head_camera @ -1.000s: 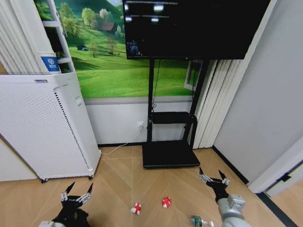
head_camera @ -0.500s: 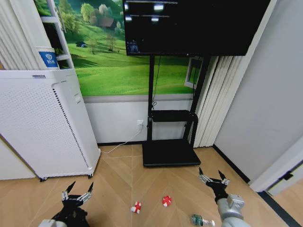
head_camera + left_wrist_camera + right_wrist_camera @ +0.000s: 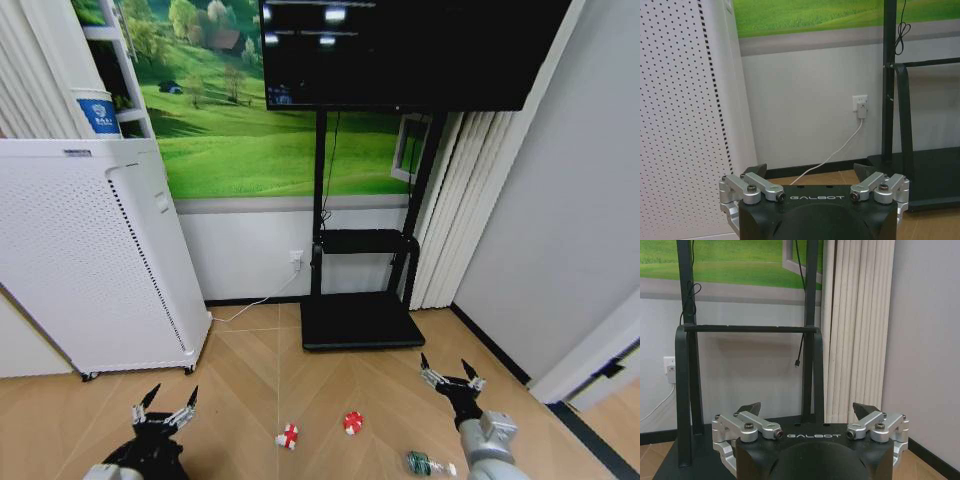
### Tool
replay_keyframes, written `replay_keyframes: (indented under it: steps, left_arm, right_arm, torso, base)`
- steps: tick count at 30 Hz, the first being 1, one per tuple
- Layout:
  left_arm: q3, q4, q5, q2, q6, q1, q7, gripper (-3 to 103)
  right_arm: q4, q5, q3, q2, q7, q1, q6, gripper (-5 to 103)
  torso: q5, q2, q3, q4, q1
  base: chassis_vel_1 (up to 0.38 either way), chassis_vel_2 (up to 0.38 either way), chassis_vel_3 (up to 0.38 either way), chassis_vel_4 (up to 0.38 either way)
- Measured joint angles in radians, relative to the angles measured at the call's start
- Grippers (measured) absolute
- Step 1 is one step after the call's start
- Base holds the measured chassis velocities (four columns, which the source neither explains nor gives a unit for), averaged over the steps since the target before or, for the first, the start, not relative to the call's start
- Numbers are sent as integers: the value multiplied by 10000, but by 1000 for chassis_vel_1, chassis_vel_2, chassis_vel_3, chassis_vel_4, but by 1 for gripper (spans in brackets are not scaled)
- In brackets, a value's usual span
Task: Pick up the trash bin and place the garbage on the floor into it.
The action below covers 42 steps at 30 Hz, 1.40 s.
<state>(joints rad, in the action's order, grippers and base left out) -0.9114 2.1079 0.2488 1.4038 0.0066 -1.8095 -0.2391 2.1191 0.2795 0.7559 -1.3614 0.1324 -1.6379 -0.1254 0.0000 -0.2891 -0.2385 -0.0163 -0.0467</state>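
Pale herringbone wood flooring [image 3: 260, 370] was seen in the head view, and on it three small pieces of garbage were spread between the two arms: a red-and-white crumpled scrap [image 3: 288, 436], a red ball-like piece [image 3: 352, 423] just to its right, and a little clear bottle with a green label [image 3: 428, 464] lying on its side near the right arm. The left gripper [image 3: 166, 408] was held low over the floor at the lower left, its fingers spread wide with nothing between them; the same wide spread was shown in the left wrist view [image 3: 810, 172], where it was pointed toward a white wall socket with a plugged-in cable [image 3: 860, 106]. The right gripper [image 3: 451, 372] was raised at the lower right, likewise splayed wide and empty, and in the right wrist view [image 3: 807, 410] it was aimed at a black metal television stand [image 3: 747, 365]. A tall white perforated appliance [image 3: 90, 260] was stood against the wall on the left, with a blue-and-white paper cup [image 3: 96, 112] on top of it. A large dark screen [image 3: 400, 55] was mounted above the stand.
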Motion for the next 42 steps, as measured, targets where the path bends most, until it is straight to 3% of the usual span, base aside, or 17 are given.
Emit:
replay_keyframes:
  steps: [24,27,32,34,35,36,38,39,41,42]
  left_arm:
    - [64,-46,-112,62,43,-109,145,98]
    - [55,-35,-178,63,143,-111,253,98]
    - [-2,38,-302,45,481,-166,983,98]
    - [-97,375,-465,-5,851,-311,1549,100]
    - [-162,839,-342,-33,1449,-565,2061,100]
    - [-162,839,-342,-33,1449,-565,2061,100]
    - [-442,2057,972,-250,3084,-1445,3139,100]
    - [-442,2057,972,-250,3084,-1445,3139,100]
    - [-1231,2553,2391,-550,4023,-2449,3260,100]
    - [-1231,2553,2391,-550,4023,-2449,3260,100]
  right_arm:
    - [-24,-108,3,33,-30,-8,19,100]
    - [-23,-113,5,29,-33,-7,20,100]
    - [-40,-116,11,31,-34,11,20,100]
    - [-96,-104,6,53,-34,73,19,100]
    - [-132,-95,-5,68,-34,117,18,100]
    - [-132,-95,-5,68,-34,117,18,100]
    - [-123,-12,26,88,-32,159,-8,100]
    - [-123,-12,26,88,-32,159,-8,100]
    - [-84,132,100,98,-15,258,-50,100]
    - [-84,132,100,98,-15,258,-50,100]
  torso:
    - [0,915,633,0,281]
    - [0,1035,719,0,317]
    - [-1,1237,868,-1,367]
    - [-3,1275,898,-2,374]
    - [-3,1282,905,-2,375]
    - [-3,1282,905,-2,375]
    - [2,1284,909,1,375]
    - [2,1284,909,1,375]
    - [2,1277,906,0,375]
    - [2,1277,906,0,375]
  base:
    - [0,0,0,0]
    - [0,0,0,0]
    - [0,0,0,0]
    - [0,0,0,0]
    - [0,0,0,0]
    - [0,0,0,0]
    - [0,0,0,0]
    - [0,0,0,0]
    - [0,0,0,0]
    - [0,0,0,0]
